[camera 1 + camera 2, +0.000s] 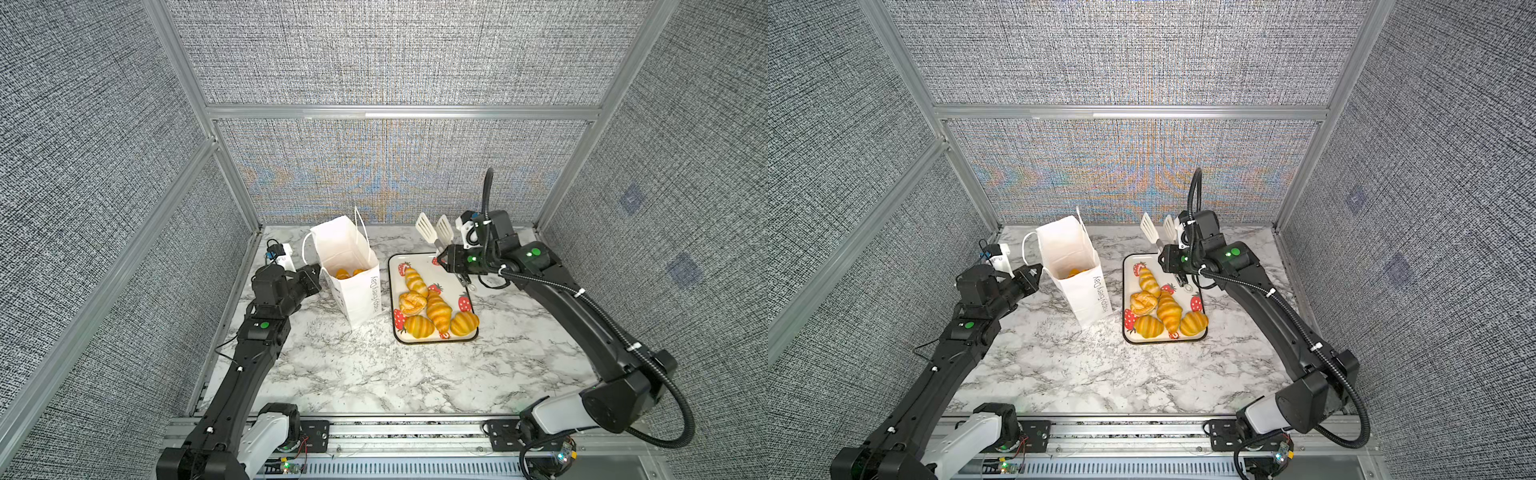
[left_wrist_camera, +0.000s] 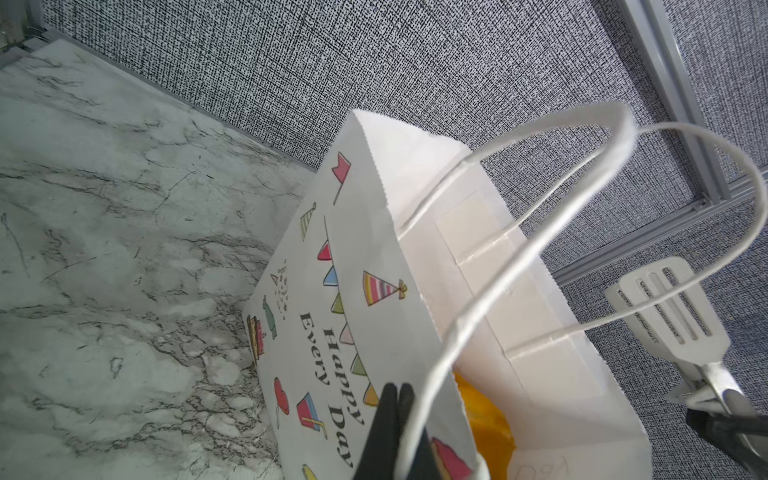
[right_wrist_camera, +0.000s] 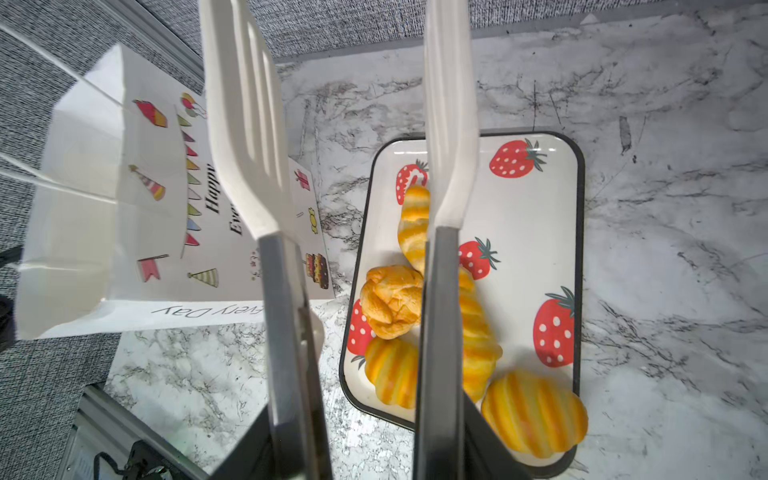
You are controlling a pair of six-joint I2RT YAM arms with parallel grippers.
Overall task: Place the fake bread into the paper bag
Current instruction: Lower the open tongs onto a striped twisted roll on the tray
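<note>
Both arms reach forward from near rail over counter [image 1: 374, 374]. Five fake bread [image 1: 436, 309] pieces on strawberry tray [image 1: 436, 339]; more inside standing paper bag [image 1: 357, 295]. Beyond, left gripper [image 1: 318, 270]: jaws shut on bag rim by cord handle. Farthest, right gripper [image 1: 444, 259], jaws part-closed, grips open, empty tongs [image 1: 424, 226] above tray's far end.

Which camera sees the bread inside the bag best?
The top views: both look down into the open bag and show orange bread at the bottom. The left wrist view catches only an orange sliver inside the rim. The right wrist view, past the tongs, shows just the bag's outside.
</note>
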